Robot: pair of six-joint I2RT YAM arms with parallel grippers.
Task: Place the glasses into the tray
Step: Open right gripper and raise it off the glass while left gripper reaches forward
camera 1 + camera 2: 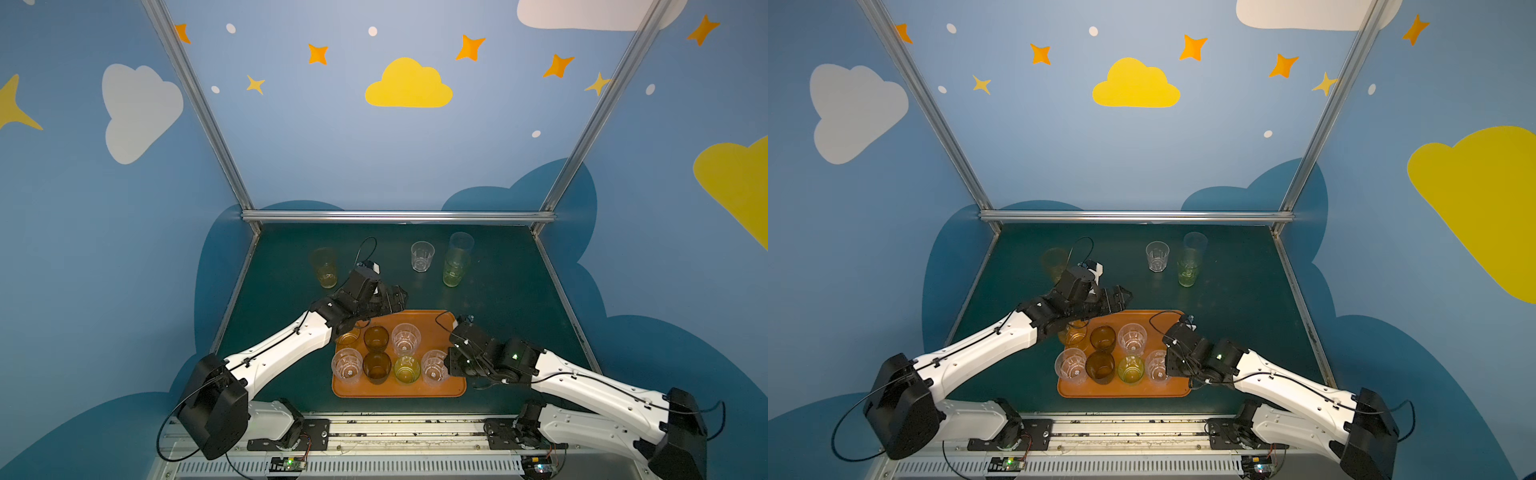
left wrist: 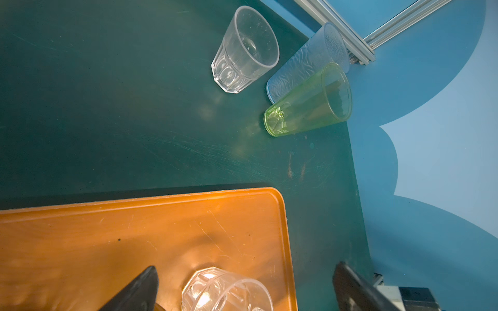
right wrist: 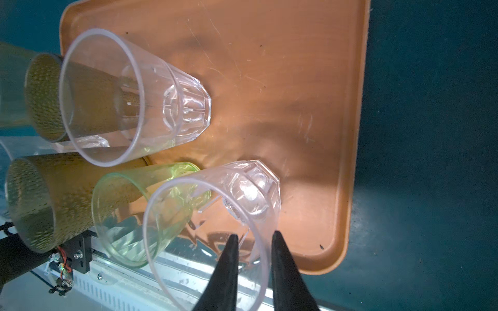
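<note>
The tray [image 1: 430, 330] lay on the desk [image 1: 507, 307], at front centre. In it stood seven glasses: a front row [image 1: 377, 368] of four and a back row [image 1: 376, 338] of three. Behind the tray, on the desk, the left glass [image 1: 325, 268] stood alone. The middle glass [image 1: 422, 256] stood right of centre. Just right of it the near glass [image 1: 454, 272] stood close before the far glass [image 1: 461, 245].

Eleven glasses [image 1: 1132, 338] are counted: four short clear faceted tumblers [image 1: 406, 338] [image 1: 347, 365] [image 1: 434, 368] [image 1: 422, 256], two dark brown tumblers [image 1: 376, 338] [image 1: 377, 368], one short amber tumbler [image 1: 348, 338], one yellow-green tumbler [image 1: 407, 369], one tall amber glass [image 1: 325, 266], one tall green glass [image 1: 454, 270] and one tall greyish-clear glass [image 1: 461, 243]. One tray [image 1: 399, 390] is counted.
</note>
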